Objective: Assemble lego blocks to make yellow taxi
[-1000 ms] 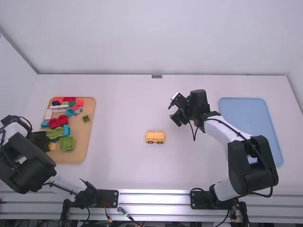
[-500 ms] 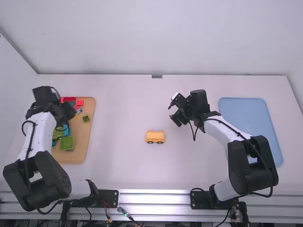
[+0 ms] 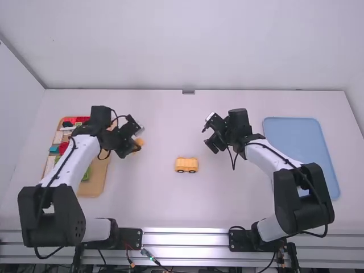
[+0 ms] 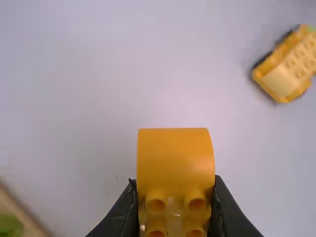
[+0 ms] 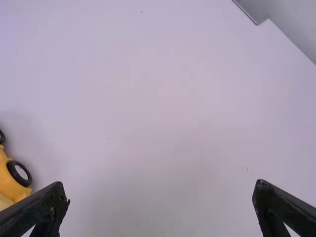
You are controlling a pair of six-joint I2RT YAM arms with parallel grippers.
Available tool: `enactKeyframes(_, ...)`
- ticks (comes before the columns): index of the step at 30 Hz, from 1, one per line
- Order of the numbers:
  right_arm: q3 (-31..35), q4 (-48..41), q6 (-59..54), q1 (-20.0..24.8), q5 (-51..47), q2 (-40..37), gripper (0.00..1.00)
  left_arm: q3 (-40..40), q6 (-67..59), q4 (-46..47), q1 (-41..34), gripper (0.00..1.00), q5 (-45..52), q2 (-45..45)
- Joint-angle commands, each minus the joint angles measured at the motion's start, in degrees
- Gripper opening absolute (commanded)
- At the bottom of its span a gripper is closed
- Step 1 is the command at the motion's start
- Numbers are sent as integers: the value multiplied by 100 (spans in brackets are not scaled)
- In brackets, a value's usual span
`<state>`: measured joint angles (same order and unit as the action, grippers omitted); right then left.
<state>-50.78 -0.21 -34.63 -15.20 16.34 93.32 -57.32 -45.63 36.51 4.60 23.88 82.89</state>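
Note:
Between the tray and the table's middle, my left gripper [image 3: 136,140] is shut on an orange-yellow block [image 3: 138,142]. In the left wrist view that block [image 4: 175,155], with a curved top and studs, is clamped by my left gripper [image 4: 174,202]. A yellow wheeled car base [image 3: 186,165] stands mid-table, right of the held block; the left wrist view shows the car base [image 4: 289,64] with studs on top, the right wrist view its black wheels on the yellow base [image 5: 12,182]. My right gripper [image 3: 210,137] is open, beyond and right of the base; its fingers are wide apart [image 5: 160,200].
An orange-brown tray [image 3: 98,181] at the left holds several red, green, blue and white blocks, partly under the left arm. A light blue tray [image 3: 296,132] lies at the right, behind the right arm.
My left arm has swung from the near left across the tray to its right side, and the orange-yellow block now shows in its gripper. The right arm and the car base have stayed still.

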Motion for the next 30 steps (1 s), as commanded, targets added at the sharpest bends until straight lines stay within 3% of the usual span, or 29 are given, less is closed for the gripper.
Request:
enactKeyframes(1,-98,-24,15,15,33,-96,99,61,-1128,-87,-459,2,-398,278)
enactKeyframes(4,-96,-76,20,4,31,-96,99,61,-1276,-433,-986,1,-1016,750)
enactKeyframes(11,-94,-352,37,13,31,-96,99,72,-2579,-625,-1665,4,-1475,1624)
enactKeyframes(21,-94,-466,35,17,26,-96,98,70,-2833,-684,-1716,3,-1344,2225)
enactKeyframes(27,-94,-461,35,15,28,-96,99,72,-2837,-752,-1703,17,-1080,2258)
enactKeyframes(30,-94,-459,33,17,26,-96,98,83,-2837,-774,-1720,30,-957,2258)
